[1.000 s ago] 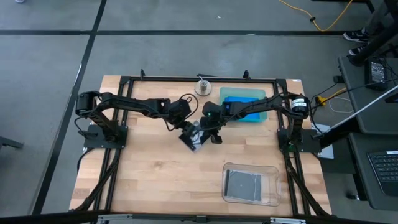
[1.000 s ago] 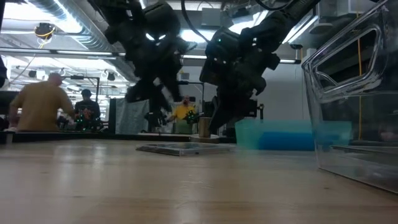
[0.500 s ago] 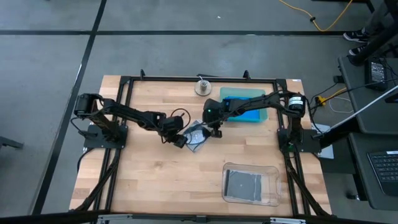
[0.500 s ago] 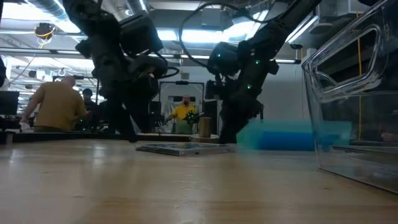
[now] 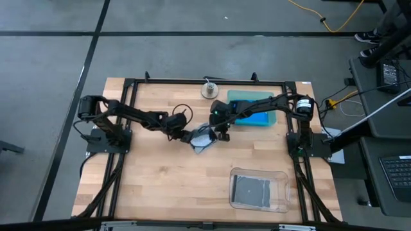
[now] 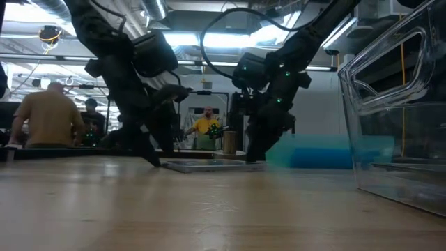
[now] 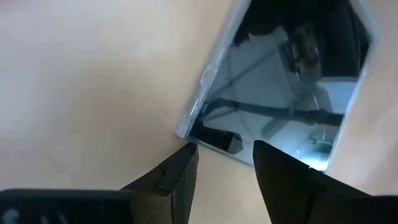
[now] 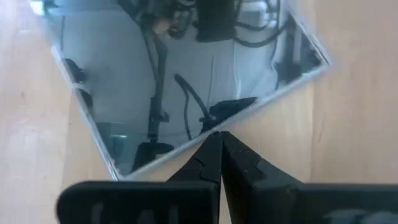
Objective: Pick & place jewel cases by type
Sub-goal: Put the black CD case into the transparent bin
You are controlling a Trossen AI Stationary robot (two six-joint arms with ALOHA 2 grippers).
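A dark grey jewel case (image 5: pixel 203 138) is seen lying flat on the wooden table (image 5: pixel 160 186), near the middle, between the 2 grippers. In the left wrist view its glossy face (image 7: pixel 280 99) mirrors the arms above it, and the left gripper (image 7: pixel 225 163) is held low at 1 edge of the case with its fingers parted, nothing between them. The right gripper (image 8: pixel 220 144) is set at the opposite edge, its fingertips pressed together just at the case's rim; whether they touch the rim cannot be told. In the high view the left gripper (image 5: pixel 187 136) and right gripper (image 5: pixel 220 131) flank the case closely. Behind the right arm a teal-green tray (image 5: pixel 269 97) holds what appear to be blue jewel cases (image 5: pixel 257 117). Nearer the front edge, a clear plastic tray (image 5: pixel 277 192) contains 1 dark jewel case (image 5: pixel 251 189). A small round metal object (image 5: pixel 209 89) stands by the table's far edge.
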